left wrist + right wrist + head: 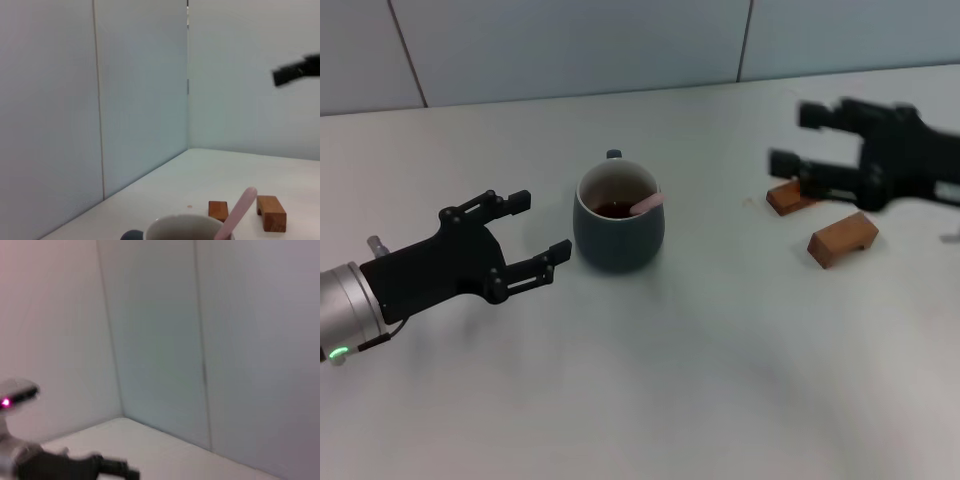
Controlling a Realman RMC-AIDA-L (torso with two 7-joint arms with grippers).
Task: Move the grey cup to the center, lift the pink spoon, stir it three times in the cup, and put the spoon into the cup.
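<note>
The grey cup (618, 218) stands upright near the table's middle, handle to the far side, dark liquid inside. The pink spoon (646, 203) rests in it, its pink handle leaning on the right rim. In the left wrist view the cup's rim (187, 227) and the spoon handle (236, 212) show. My left gripper (535, 232) is open and empty, just left of the cup, not touching it. My right gripper (797, 138) is open and empty, raised above the table to the right, over the wooden blocks.
Two brown wooden blocks lie right of the cup: one (843, 239) nearer me, one (788, 196) partly under the right gripper. Both show in the left wrist view (271, 212). A pale wall runs behind the table.
</note>
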